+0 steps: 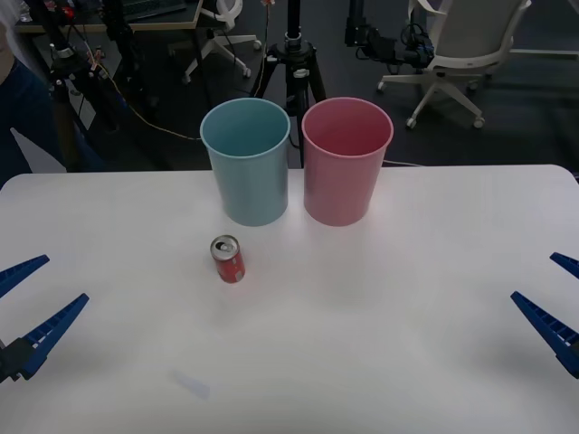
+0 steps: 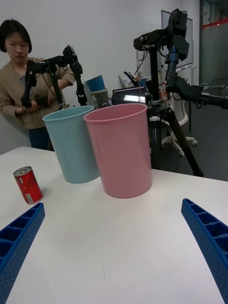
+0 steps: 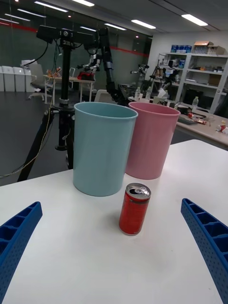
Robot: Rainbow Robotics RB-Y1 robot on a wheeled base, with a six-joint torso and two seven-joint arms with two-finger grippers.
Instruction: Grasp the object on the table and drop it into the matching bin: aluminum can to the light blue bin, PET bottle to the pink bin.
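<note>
A small red aluminum can (image 1: 228, 259) with a silver top stands upright on the white table (image 1: 380, 344), just in front of the light blue bin (image 1: 246, 163). The pink bin (image 1: 346, 163) stands right beside the blue one, on its right. My left gripper (image 1: 65, 279) hovers open at the table's left edge, well left of the can. At the far right edge my right gripper (image 1: 534, 277) is open too. The left wrist view has the can (image 3: 135, 209) ahead between the open fingers, with both bins behind it. From the right wrist, the can (image 2: 28, 185) is far off beside the light blue bin (image 2: 72, 145).
A black tripod (image 1: 294, 63) stands on the floor behind the bins, and a white office chair (image 1: 461, 45) is farther back right. The table's far edge runs just behind the bins. A faint mark (image 1: 192, 384) lies on the near tabletop.
</note>
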